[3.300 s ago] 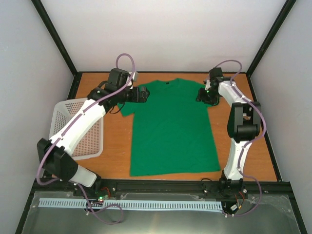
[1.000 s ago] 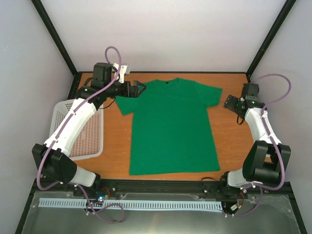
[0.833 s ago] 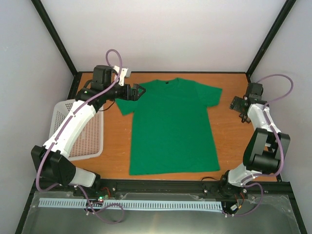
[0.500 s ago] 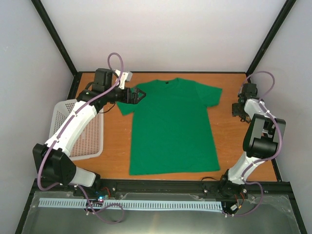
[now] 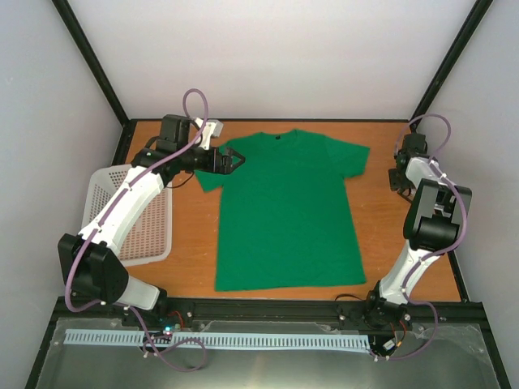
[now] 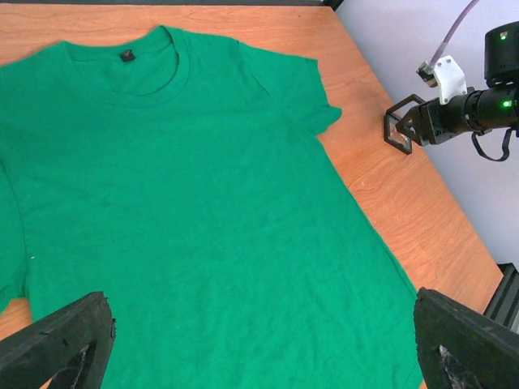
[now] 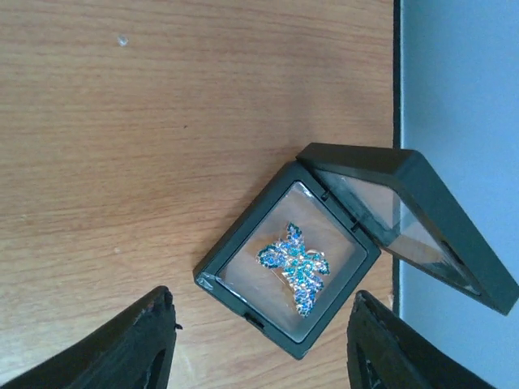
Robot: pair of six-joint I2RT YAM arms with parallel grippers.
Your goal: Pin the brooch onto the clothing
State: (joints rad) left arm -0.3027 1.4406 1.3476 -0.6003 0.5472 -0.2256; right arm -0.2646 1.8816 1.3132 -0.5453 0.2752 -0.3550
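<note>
The brooch (image 7: 294, 267), a small sparkly silver-blue ornament, lies in an open black box (image 7: 242, 225) on the wooden table by the right wall, its lid (image 7: 422, 215) tilted back. My right gripper (image 7: 261, 301) is open just above the box, one finger on each side of it and touching nothing; it also shows in the top view (image 5: 395, 177). The green T-shirt (image 5: 284, 211) lies flat in the middle of the table. My left gripper (image 5: 229, 158) is open and empty above the shirt's left shoulder, looking across the shirt (image 6: 178, 203) from the left wrist view (image 6: 259, 316).
A white mesh basket (image 5: 138, 219) stands at the table's left edge. The enclosure's right wall (image 7: 454, 97) rises right behind the box. From the left wrist view, the box (image 6: 398, 127) sits on bare wood to the right of the shirt's sleeve.
My right arm has swung away from the shirt's right sleeve to the right wall and now hangs over the box. My left gripper has stayed open and in nearly the same place.
</note>
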